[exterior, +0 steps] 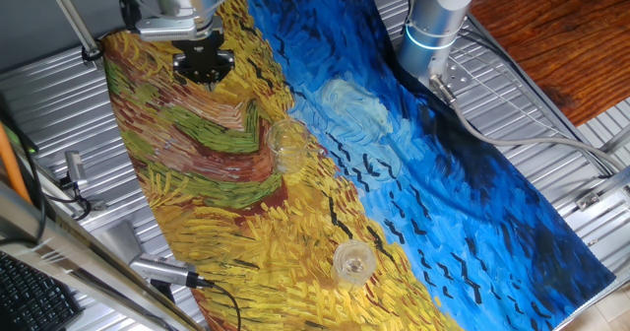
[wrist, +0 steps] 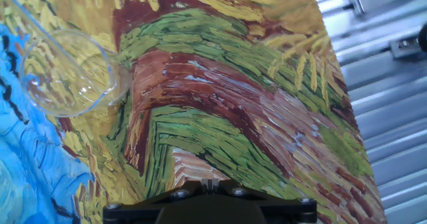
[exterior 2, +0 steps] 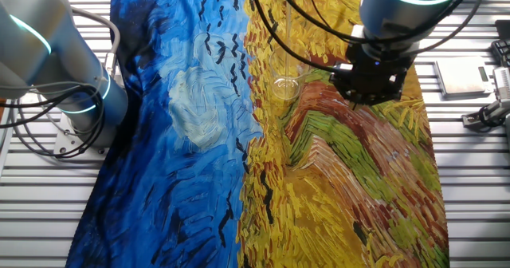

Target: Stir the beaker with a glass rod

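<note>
Both fixed views look steeply down on the counter [exterior: 551, 104] from opposite sides; the hand view looks down close above the painted cloth [wrist: 220, 97] — all three share the beaker [wrist: 67, 74].

The beaker [exterior: 286, 145] stands on the painted cloth [exterior: 197, 213], gripper [exterior: 203, 67] apart.

Glass, painted cloth and ribbed metal

The beaker [wrist: 67, 74] is clear, glossy glass, its thin rim catching light; the second glass vessel [exterior: 352, 262], at five o'clock from it in one fixed view, shows a brighter whitish rim. The tablecloth [exterior: 433, 203] looks matt, printed with thick, rough-seeming brushstrokes. The table [exterior 2: 478, 204] is ribbed, dull silver metal. The gripper [exterior: 203, 67] is matt black, under a smooth grey metal arm [exterior 2: 406, 5].
</note>
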`<action>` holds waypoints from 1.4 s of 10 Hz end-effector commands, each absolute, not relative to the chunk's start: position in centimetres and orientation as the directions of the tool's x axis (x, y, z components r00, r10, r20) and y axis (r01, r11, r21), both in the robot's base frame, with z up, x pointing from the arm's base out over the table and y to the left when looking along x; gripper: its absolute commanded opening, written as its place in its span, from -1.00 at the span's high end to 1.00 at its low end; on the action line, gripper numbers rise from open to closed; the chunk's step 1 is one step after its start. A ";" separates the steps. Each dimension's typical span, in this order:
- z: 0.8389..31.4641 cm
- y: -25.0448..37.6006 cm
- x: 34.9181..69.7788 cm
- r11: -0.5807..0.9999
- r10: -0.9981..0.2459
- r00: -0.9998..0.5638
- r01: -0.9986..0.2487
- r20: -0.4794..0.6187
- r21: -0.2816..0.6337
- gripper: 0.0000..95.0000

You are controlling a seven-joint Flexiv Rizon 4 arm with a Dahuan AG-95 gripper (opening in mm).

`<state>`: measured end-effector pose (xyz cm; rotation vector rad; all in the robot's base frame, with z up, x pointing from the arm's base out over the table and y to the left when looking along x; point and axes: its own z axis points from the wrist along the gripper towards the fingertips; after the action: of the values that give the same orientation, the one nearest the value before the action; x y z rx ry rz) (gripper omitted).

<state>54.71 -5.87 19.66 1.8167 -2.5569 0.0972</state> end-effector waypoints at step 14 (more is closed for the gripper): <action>20.0 -4.9 54.6 0.353 -0.935 -0.354 -0.935 0.016 -0.036 1.00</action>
<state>54.68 -4.90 19.85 1.7654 -2.6018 0.0598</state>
